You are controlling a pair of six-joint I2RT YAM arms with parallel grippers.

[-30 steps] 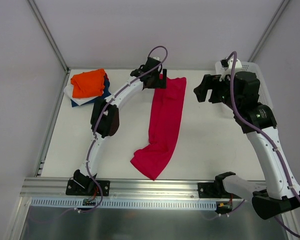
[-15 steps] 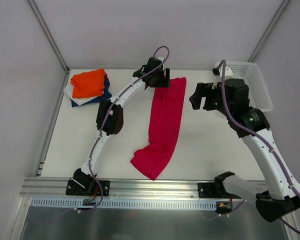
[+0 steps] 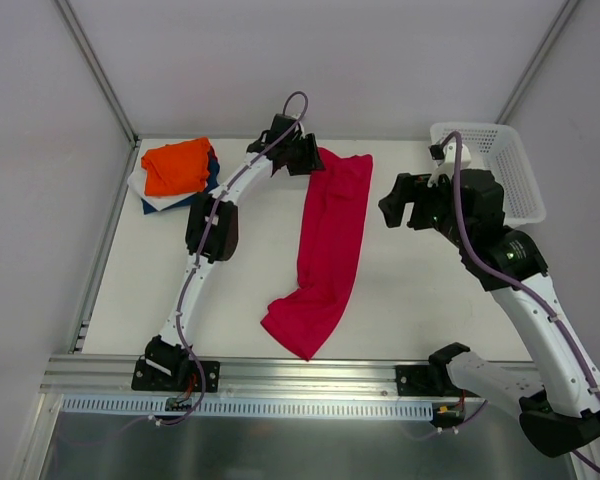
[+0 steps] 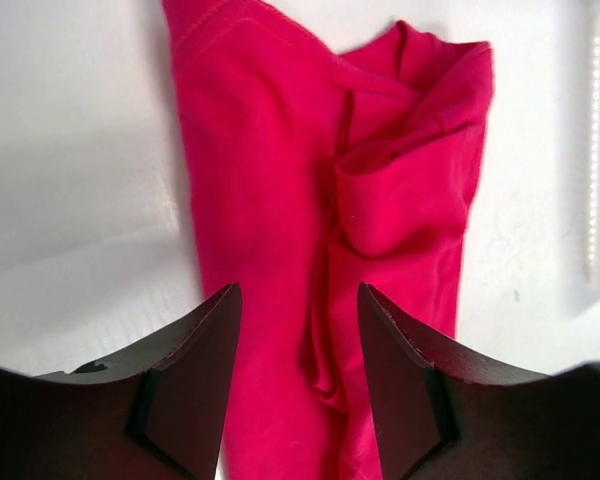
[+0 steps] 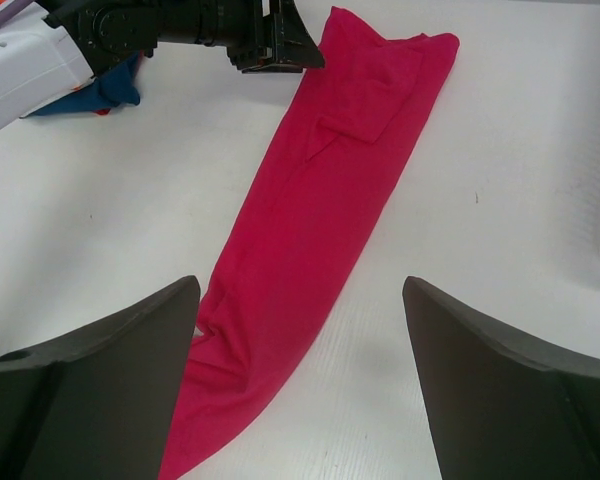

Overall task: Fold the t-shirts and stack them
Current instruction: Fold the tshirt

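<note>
The crimson-red t-shirt (image 3: 328, 235) lies in a long narrow strip from the table's back centre to its front centre. It also shows in the left wrist view (image 4: 380, 180) and the right wrist view (image 5: 330, 200). My left gripper (image 3: 304, 156) is open just left of the shirt's far end, its jaws apart over the cloth (image 4: 298, 300). My right gripper (image 3: 394, 204) is wide open and empty, above the table right of the shirt (image 5: 300, 285). The orange t-shirt (image 3: 176, 166) tops a folded stack, over navy-blue (image 3: 212, 184) and white (image 3: 140, 184) ones, at the back left.
A white plastic mesh basket (image 3: 492, 168) stands at the back right, behind my right arm. White walls and metal frame posts close off the table's back and sides. A metal rail runs along the near edge (image 3: 310, 375).
My left gripper has drawn back a little to the left of the shirt's far corner. My right arm has come forward and lower, uncovering the basket. The shirt has barely shifted.
</note>
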